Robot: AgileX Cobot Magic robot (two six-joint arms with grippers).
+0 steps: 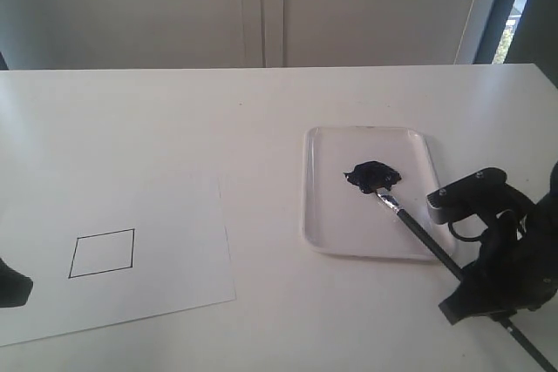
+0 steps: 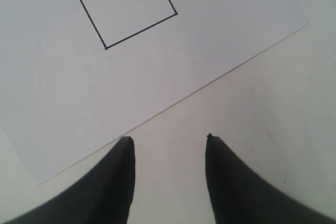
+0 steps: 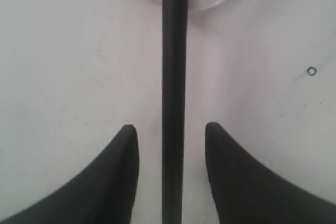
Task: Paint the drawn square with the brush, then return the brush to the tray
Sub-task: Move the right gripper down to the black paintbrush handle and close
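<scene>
The drawn square [image 1: 102,253] is a thin black outline on the white paper sheet [image 1: 157,215] at the left; it also shows in the left wrist view as the square [image 2: 125,10]. The brush [image 1: 417,228] lies slanted, its bristles in the black paint blob [image 1: 373,175] inside the tray [image 1: 327,224], its handle running off the tray over the table. My right gripper [image 3: 170,127] straddles the brush handle [image 3: 174,77], jaws open with gaps on both sides. My left gripper [image 2: 168,139] is open over bare table beside the paper edge.
The white table [image 1: 261,102] ends at a far edge before a pale wall. The right arm body [image 1: 501,250] sits by the tray's near right corner. A small ring mark [image 3: 312,71] is on the table.
</scene>
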